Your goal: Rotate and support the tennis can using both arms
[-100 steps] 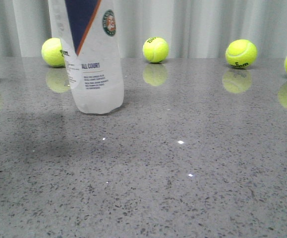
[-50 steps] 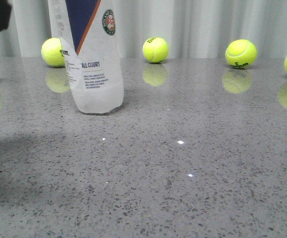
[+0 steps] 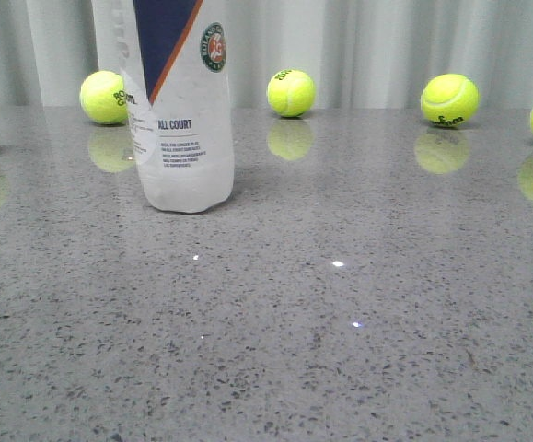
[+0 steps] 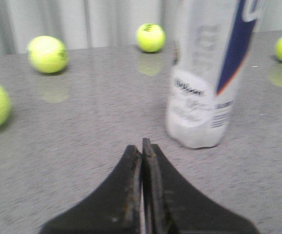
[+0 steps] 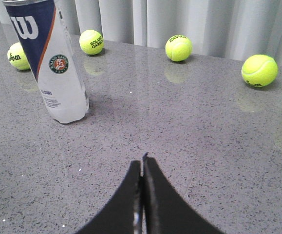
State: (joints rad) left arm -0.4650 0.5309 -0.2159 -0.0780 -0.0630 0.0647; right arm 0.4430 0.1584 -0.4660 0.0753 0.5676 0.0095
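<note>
A: Where is the tennis can (image 3: 179,110) right now?

B: Standing upright on the grey desk (image 3: 358,350), left of centre in the front view, its base resting flat. Compared with 1 second ago it sits a touch further right in that view, and the round emblem has swung more toward the camera, so the can looks slightly turned, or the camera itself has shifted, since the balls move the same way.

A: Anything else different?

B: Half a second ago a dark block showed at the upper left corner of the front view. It is gone now, and neither arm appears there.

A: So is either arm holding the can?

B: No. The left gripper (image 4: 143,142) has its fingers pressed together with nothing between them, pointing nearly level above the desk just beside the can but apart from it. The right gripper (image 5: 142,158) is closed and empty too, well apart from the can.

A: What does that mean for the task?

B: My judgement is that the rotate-and-support work has barely begun. Both sets of fingers can stay closed to brace the can from 2 sides.

A: And around it?

B: 5 tennis balls along the back of the desk, such as the nearest one (image 3: 104,97) behind the can and the middle one (image 3: 291,92), none touching it.
</note>
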